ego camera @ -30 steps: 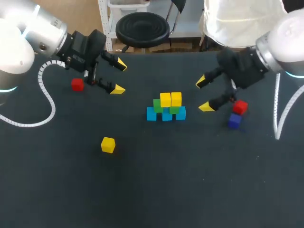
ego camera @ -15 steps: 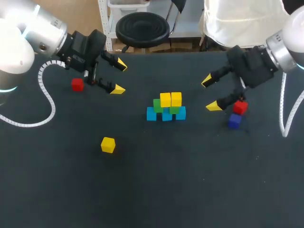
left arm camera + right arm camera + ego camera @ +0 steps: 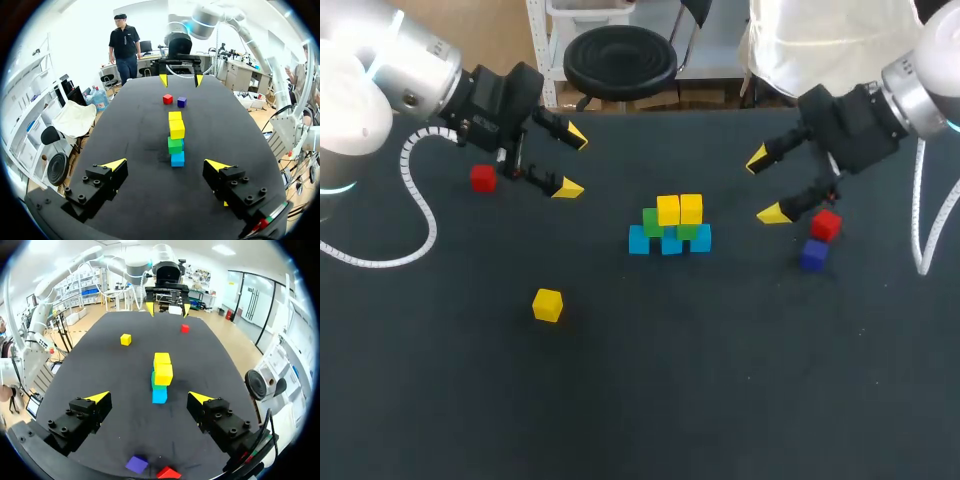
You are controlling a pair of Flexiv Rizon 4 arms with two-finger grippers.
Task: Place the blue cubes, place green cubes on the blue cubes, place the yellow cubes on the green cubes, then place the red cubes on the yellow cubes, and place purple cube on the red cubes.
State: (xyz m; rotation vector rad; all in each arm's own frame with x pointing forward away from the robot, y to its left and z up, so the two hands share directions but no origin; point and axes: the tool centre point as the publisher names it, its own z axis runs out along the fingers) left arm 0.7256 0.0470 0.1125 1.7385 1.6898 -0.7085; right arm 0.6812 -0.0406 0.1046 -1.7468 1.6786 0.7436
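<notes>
On the black table (image 3: 720,380), our left gripper (image 3: 571,161) and right gripper (image 3: 766,186) gape wide, empty. The near red cube (image 3: 826,225) looks light and hard; we could pinch its flat sides.

- Bright, even light falls from above — the black table (image 3: 650,400) looks evenly matte from the head view.
- Shadows are short and soft: a faint one hugs the loose yellow cube (image 3: 548,304) (barely darker than the tabletop).
- In the left wrist view a dim smudge of shadow lies beside the stack (image 3: 175,137).
- The left arm (image 3: 360,85) has a pale shell that glares almost white.
- In both wrist views the table's edges bow outward — most strongly towards the rim.
</notes>
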